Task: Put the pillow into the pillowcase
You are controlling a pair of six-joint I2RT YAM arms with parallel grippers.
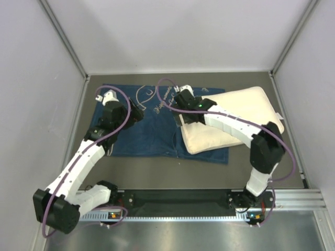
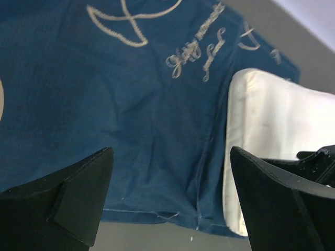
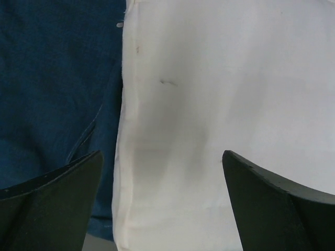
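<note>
The dark blue pillowcase (image 1: 141,125) lies flat on the table, its white whale drawings and cursive writing facing up. The cream pillow (image 1: 246,107) rests on top of the pillowcase's right part, outside the fabric, and sticks out past it to the right. My left gripper (image 1: 136,112) hovers open over the middle of the pillowcase (image 2: 131,104), with the pillow (image 2: 272,130) to its right. My right gripper (image 1: 184,107) hangs open above the pillow's left edge. Its view shows the pillow (image 3: 225,94) beside blue pillowcase cloth (image 3: 52,78). Neither gripper (image 2: 170,157) (image 3: 162,157) holds anything.
The grey table (image 1: 157,175) is boxed in by pale walls at the left, back and right. A metal rail (image 1: 293,201) with both arm bases runs along the near edge. A strip of bare table lies between the rail and the pillowcase's near hem (image 2: 136,213).
</note>
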